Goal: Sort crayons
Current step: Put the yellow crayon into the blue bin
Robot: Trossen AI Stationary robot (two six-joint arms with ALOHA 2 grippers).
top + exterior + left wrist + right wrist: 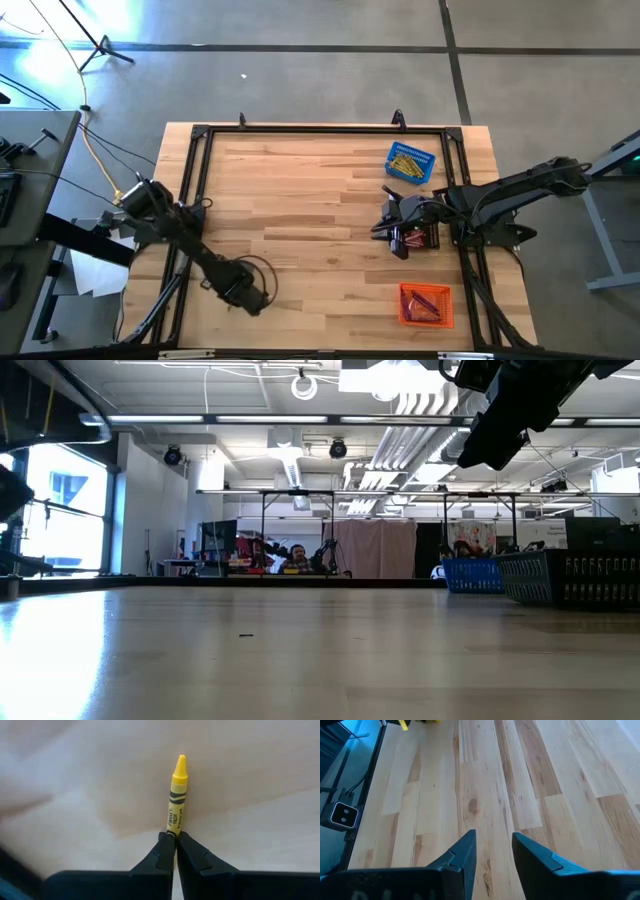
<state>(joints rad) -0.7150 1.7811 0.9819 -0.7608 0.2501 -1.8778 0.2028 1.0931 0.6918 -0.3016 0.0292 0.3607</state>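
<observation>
holding one yellow crayon [177, 795], three baskets [411, 163]

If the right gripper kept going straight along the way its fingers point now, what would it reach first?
Probably bare wood: past the open right gripper only the table lies ahead; depth is unclear.

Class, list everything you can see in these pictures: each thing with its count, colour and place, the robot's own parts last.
Table: one, pale wood, under both arms.
Blue basket: one, far right of table, yellow crayons inside.
Orange basket: one, near right corner, reddish crayons inside.
Black basket: one, between those two, under the right arm.
Yellow crayon: one, in the left gripper.
Left gripper: jaws shut on the crayon, near left.
Right gripper: jaws open, empty, above the table.
</observation>
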